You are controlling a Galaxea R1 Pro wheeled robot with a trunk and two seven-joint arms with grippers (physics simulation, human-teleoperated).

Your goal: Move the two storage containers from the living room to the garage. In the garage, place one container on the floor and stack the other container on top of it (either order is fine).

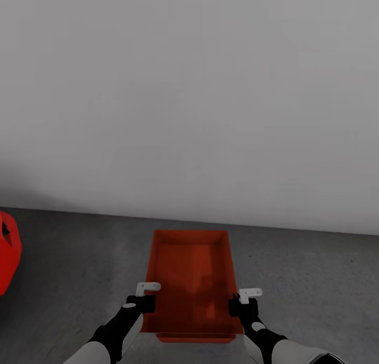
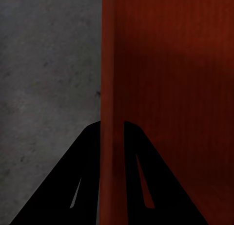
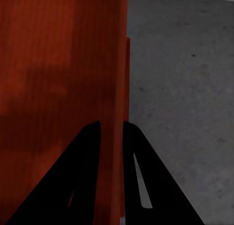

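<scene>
Two grippers are pinching one orange-red storage container (image 1: 189,280) by its long side walls. The left gripper (image 1: 142,302) is squeezing the left wall, one finger (image 2: 73,186) outside and one inside. The right gripper (image 1: 243,304) is squeezing the right wall likewise. The bin is sitting between them over the grey floor (image 1: 305,280), near the pale wall (image 1: 189,90). Something red (image 1: 8,259) is showing at the left edge.

Both arms are white at the forearm, turning black toward the wrist, each with a small pale oval mark. The left gripper (image 1: 148,295) and right gripper (image 1: 245,300) carry pale grey angled brackets; their fingers (image 2: 73,186) are flat black wedges with narrow slots
</scene>
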